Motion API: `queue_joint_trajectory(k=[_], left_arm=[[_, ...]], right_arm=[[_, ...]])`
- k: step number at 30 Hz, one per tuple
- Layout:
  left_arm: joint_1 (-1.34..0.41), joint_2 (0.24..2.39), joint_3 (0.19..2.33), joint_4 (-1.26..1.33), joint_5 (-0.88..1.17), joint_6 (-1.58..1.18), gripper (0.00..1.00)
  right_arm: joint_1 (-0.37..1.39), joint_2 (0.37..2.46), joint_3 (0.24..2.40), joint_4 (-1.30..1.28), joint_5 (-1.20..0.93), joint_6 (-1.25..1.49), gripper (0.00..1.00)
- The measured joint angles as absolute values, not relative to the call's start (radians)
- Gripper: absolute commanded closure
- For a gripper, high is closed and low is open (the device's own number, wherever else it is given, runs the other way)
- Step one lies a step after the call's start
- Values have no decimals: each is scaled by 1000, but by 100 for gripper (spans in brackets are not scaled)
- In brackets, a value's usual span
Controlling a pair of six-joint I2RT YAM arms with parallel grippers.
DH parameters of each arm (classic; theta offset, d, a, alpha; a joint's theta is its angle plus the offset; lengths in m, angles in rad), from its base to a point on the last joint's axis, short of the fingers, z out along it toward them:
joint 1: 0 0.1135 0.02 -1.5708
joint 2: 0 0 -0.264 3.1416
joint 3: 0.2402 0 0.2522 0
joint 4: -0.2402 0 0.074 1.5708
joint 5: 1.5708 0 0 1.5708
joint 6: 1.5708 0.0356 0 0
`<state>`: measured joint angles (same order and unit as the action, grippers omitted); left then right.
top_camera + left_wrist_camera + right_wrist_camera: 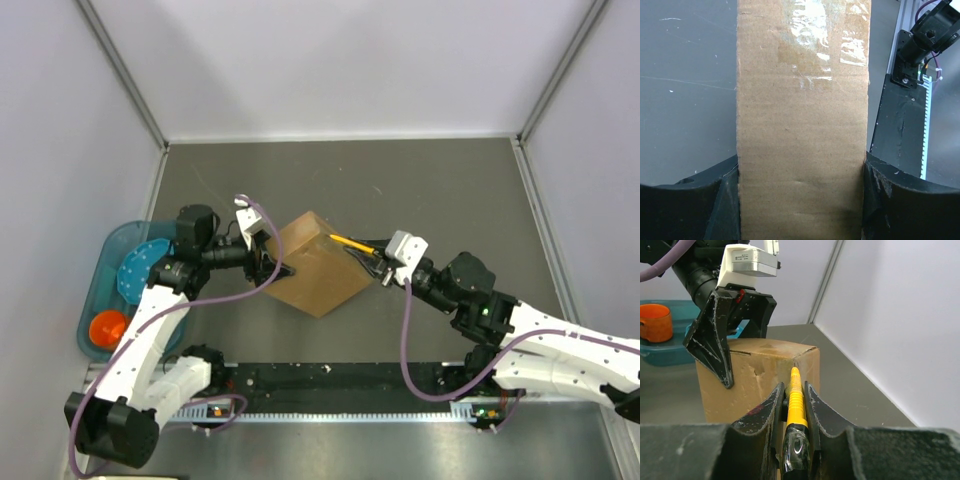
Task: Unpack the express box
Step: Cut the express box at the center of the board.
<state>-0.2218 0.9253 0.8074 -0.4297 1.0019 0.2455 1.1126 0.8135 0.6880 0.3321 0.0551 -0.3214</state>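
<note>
Squarely, express box [318,268] clamped in left hand [272,257].

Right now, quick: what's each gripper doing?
Left gripper: closed on the flat brown cardboard box.
Right gripper: closed on the small yellow utility knife.

The express box [315,265] is held cornerwise above the dark table [430,180]. The left gripper [275,268] clamps its left side; the right gripper [372,260] pinches a yellow utility knife [350,243] (tip at the box's right edge).
</note>
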Motion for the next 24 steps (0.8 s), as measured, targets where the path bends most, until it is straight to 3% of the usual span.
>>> queue_joint_trajectory(k=[24], left_arm=[[-217, 932, 808, -424, 1015, 239, 100]], right_arm=[[1113, 821, 688, 339, 56, -317, 100]])
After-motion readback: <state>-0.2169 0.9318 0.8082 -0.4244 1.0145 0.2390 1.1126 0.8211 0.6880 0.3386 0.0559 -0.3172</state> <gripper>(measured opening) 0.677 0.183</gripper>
